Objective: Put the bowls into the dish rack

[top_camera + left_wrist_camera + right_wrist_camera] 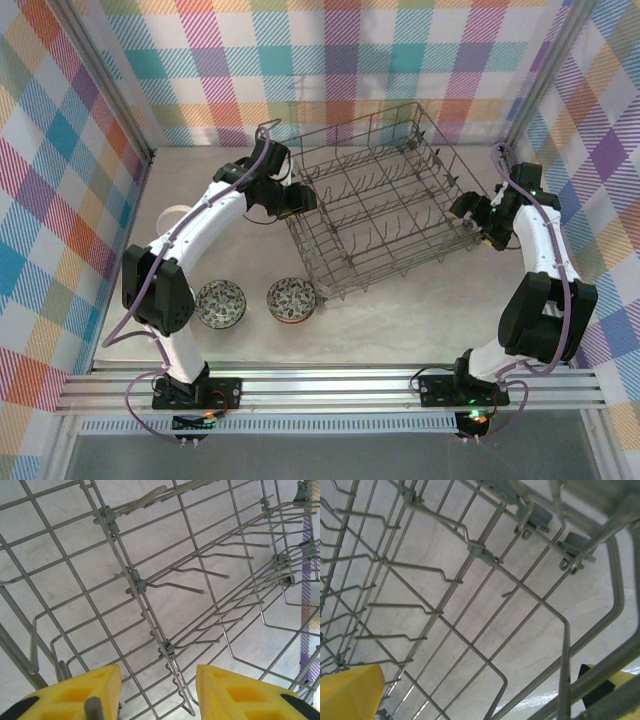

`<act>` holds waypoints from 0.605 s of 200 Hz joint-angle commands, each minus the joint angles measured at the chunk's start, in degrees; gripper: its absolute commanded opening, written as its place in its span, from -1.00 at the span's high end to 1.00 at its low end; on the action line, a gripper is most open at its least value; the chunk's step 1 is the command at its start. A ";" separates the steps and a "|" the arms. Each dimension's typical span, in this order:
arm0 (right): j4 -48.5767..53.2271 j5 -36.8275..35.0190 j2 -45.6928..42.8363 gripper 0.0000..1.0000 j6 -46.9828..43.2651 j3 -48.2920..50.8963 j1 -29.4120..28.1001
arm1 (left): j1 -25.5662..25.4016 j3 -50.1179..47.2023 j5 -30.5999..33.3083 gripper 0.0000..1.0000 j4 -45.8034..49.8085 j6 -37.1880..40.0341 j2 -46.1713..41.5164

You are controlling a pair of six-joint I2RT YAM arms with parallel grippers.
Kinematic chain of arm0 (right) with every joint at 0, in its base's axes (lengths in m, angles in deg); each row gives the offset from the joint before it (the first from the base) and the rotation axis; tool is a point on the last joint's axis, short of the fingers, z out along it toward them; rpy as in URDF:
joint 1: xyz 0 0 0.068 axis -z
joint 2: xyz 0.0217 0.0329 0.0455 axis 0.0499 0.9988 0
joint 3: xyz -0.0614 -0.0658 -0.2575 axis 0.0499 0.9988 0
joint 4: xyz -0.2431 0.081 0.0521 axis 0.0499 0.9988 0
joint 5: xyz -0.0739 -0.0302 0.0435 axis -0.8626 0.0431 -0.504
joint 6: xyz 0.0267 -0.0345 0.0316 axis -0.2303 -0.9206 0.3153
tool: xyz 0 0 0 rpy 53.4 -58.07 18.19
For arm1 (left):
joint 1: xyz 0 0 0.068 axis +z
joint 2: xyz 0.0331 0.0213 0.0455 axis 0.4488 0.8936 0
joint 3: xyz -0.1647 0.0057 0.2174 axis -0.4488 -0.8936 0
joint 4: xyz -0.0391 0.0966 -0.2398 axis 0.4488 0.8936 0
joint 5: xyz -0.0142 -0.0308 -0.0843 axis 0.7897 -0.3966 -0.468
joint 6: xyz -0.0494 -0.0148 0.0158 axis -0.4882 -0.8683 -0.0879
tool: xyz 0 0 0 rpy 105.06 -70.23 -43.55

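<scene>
currently left gripper [157, 690] stands part-spread, right gripper [480, 680] wide-spread, both at the dish rack [380, 200]; pinch the patterned bowls [221, 303] [291, 299] by the rim: likely rigid, slick, chippable.

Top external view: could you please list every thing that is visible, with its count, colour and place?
dish rack: one, grey wire, table centre-right, askew.
bowls: two, dark patterned, side by side before the rack.
table: one, pale marbled, under everything.
walls: three, coloured plaid, around the table.
left arm: one, white and black, left of rack; yellow jaws apart at its wall.
right arm: one, white and black, right of rack; yellow jaws apart at its wall.
</scene>
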 commanded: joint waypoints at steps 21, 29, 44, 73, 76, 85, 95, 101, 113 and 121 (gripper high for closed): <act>-3.86 2.22 2.44 -0.99 -1.24 -6.67 1.03 | -4.25 -1.30 -4.88 0.18 0.02 1.71 -3.10; -3.86 2.59 2.69 -0.98 -1.29 -7.08 1.05 | -4.82 -1.13 -4.99 0.18 -0.10 1.44 -2.99; -3.79 3.15 3.08 -0.99 -1.42 -7.71 1.12 | -5.85 -0.68 -4.86 0.19 -0.33 0.95 -2.95; -3.73 3.47 2.83 -0.99 -1.80 -7.63 1.25 | -7.65 0.32 -4.71 0.20 -0.70 0.15 -2.34; -3.77 3.58 2.75 -0.99 -1.94 -7.62 1.22 | -7.87 0.44 -4.62 0.20 -0.72 0.03 -2.27; -3.68 3.83 2.57 -0.99 -2.21 -7.46 1.22 | -8.38 0.85 -4.57 0.21 -0.64 -0.07 -2.14; -3.51 3.76 2.39 -0.99 -2.59 -7.37 1.38 | -8.98 1.23 -4.25 0.22 -0.46 -0.23 -2.09; -3.51 3.66 2.30 -0.99 -2.83 -7.36 1.44 | -9.46 1.39 -4.00 0.22 -0.55 -0.47 -2.13; -3.48 3.83 2.26 -0.99 -3.00 -7.28 1.73 | -10.35 1.44 -3.64 0.22 -0.79 -0.80 -2.11; -3.46 4.32 2.37 -0.98 -3.04 -7.36 2.02 | -10.90 1.45 -3.29 0.22 -0.98 -1.03 -2.11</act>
